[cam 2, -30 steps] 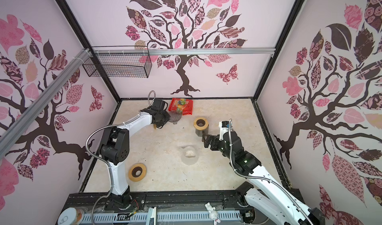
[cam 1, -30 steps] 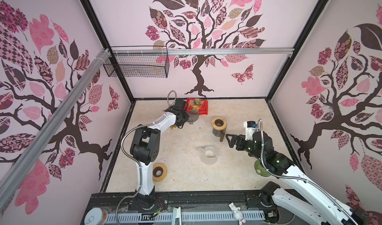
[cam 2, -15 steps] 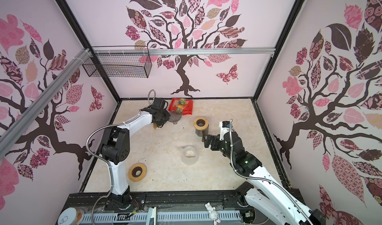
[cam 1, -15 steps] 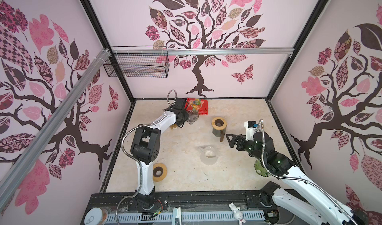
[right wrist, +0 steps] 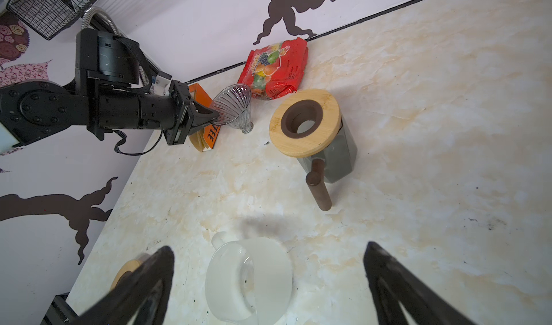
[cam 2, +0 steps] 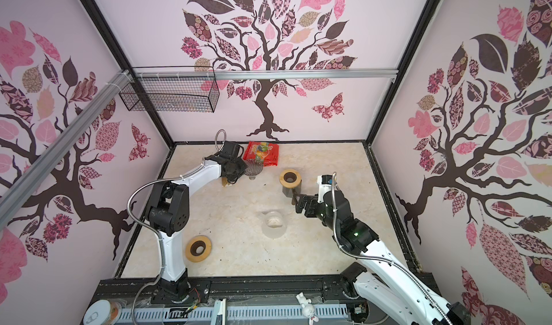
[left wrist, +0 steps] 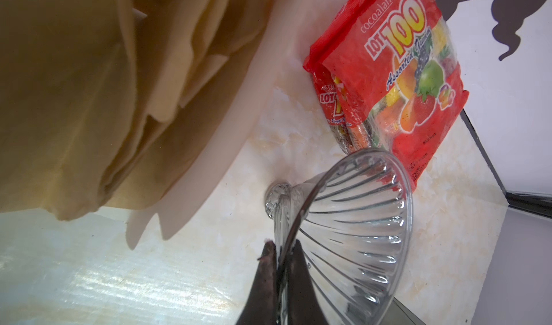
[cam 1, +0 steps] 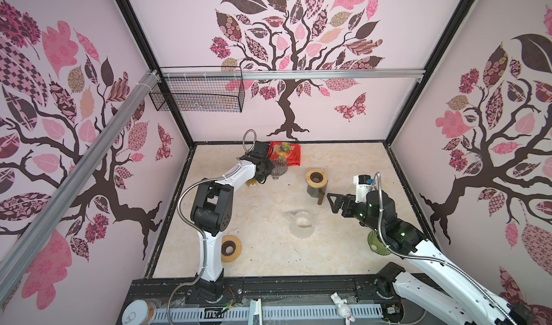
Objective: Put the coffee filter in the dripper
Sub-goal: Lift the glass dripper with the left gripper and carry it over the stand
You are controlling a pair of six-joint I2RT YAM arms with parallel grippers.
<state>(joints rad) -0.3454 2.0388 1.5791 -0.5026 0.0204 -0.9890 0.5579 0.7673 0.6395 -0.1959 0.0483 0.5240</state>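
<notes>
Where the left arm stretches low toward the back of the marbled beige table (cam 1: pixel 268 257), the left gripper (left wrist: pixel 280 248) is pinched on the rim of the dripper (left wrist: pixel 352 234), one dark finger inside the wall and one outside. The dripper is a clear glass cone with ribs spiralling down to a short knobbed stem. It is held with its mouth upward and stem close to the tabletop; I cannot tell whether the stem touches. The coffee filter stack (left wrist: pixel 89 99), soft tan paper in layered folds, sits in an orange packet (right wrist: pixel 206 135) just beside that gripper and apart from the dripper, so no filter is in the cone. A glossy red candy bag (cam 1: pixel 286 156) lies against the back wall right behind the dripper. In the right wrist view the right gripper (right wrist: pixel 268 246) is spread wide and holds nothing, hovering over a clear glass pitcher (right wrist: pixel 248 281) whose contents I cannot make out. Nearby stands a smoky grey jug (right wrist: pixel 340 156) with a round bamboo collar and a dark wooden handle. A second bamboo ring (cam 1: pixel 230 248) lies flat by the left arm's base.
</notes>
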